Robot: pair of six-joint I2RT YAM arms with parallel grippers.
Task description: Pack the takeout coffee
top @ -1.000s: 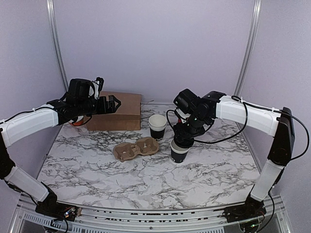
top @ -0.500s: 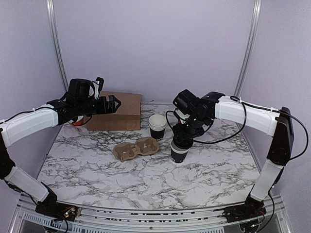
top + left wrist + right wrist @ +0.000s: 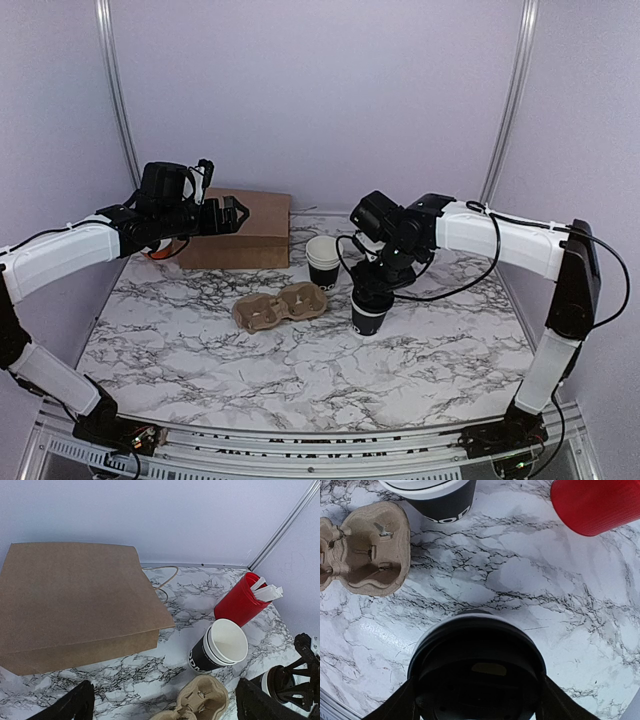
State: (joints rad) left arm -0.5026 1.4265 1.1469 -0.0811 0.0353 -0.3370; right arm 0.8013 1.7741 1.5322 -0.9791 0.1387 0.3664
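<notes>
The desk is my working floor. The biggest thing on it is the brown paper bag, lying flat well off to the left of my right gripper and just beyond my left gripper. The left gripper hangs there with jaws wide and nothing in them, far from the action, so I judge this job belongs to the right arm.

Next down in size is the pulp cup carrier. It sits to the left of the right gripper at about the same depth, its nearer pocket close by and both pockets bare.

The takeout coffee is directly under the right gripper, its long axis upright or very nearly so. In the right wrist view its black lid fills the whole span between my fingers, so I read this as a grip on the cup at lid height. Whether its base rests on the desk or is just clear of it, I cannot tell.

As I see it, the move turns on that short sideways gap: the carrier's near pocket lies left of the held cup, with the stack of lidless cups just behind that path.
</notes>
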